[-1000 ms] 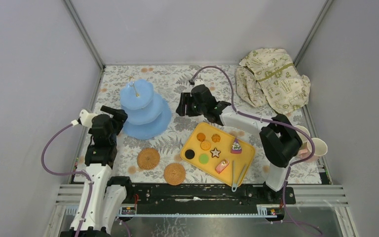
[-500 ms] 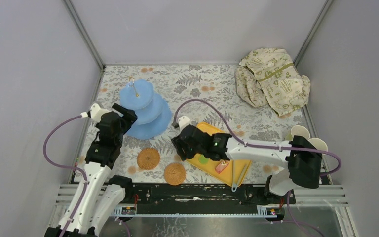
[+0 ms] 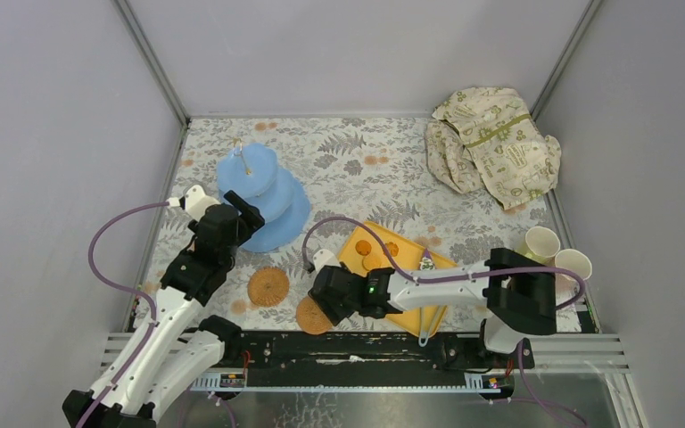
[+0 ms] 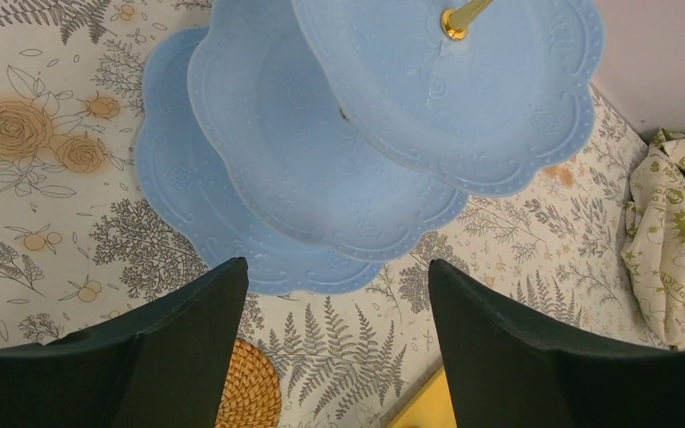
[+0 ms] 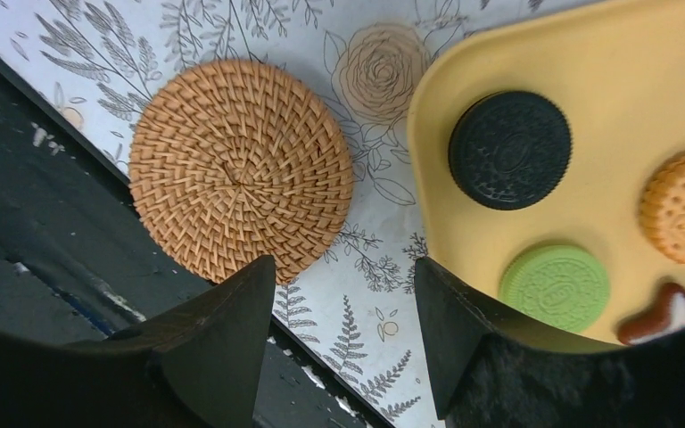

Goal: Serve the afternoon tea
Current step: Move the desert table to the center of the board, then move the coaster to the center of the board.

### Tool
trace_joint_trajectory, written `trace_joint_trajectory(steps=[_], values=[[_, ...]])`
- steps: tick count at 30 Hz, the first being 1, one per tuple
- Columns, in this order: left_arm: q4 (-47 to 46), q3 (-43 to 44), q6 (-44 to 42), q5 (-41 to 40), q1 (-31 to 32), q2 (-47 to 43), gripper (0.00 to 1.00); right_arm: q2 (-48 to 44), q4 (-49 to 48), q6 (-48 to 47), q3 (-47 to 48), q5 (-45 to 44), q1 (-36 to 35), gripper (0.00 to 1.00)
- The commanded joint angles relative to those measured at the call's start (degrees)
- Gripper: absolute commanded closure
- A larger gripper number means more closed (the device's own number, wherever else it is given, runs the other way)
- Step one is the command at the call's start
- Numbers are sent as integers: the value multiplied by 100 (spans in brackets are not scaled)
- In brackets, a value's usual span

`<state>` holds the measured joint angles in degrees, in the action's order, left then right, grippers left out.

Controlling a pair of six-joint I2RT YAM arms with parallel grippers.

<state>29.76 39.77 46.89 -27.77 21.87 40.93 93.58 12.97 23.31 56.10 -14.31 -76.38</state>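
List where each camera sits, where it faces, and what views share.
Top external: above, behind the bases, looking down; both arms show.
Left wrist: looks down on the blue stand; own fingers frame it.
Right wrist: looks down on a coaster and yellow tray; own fingers show.
Shared: stand, coaster and tray also appear from above.

No text can be read; the cream cloth (image 4: pixel 678 232) carries letter-like green marks too small to read, and the black biscuit (image 5: pixel 509 150) has illegible embossing
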Motion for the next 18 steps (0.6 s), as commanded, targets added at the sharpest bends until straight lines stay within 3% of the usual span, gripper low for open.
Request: trace_joint_trajectory(steps=[1, 18], values=[[65, 88, -25, -340, 134, -6, 19, 219, -204, 290, 180, -105, -87, 35], [56, 38, -88, -472, 251, -325, 19, 817, -840, 964, 247, 547, 120, 42]])
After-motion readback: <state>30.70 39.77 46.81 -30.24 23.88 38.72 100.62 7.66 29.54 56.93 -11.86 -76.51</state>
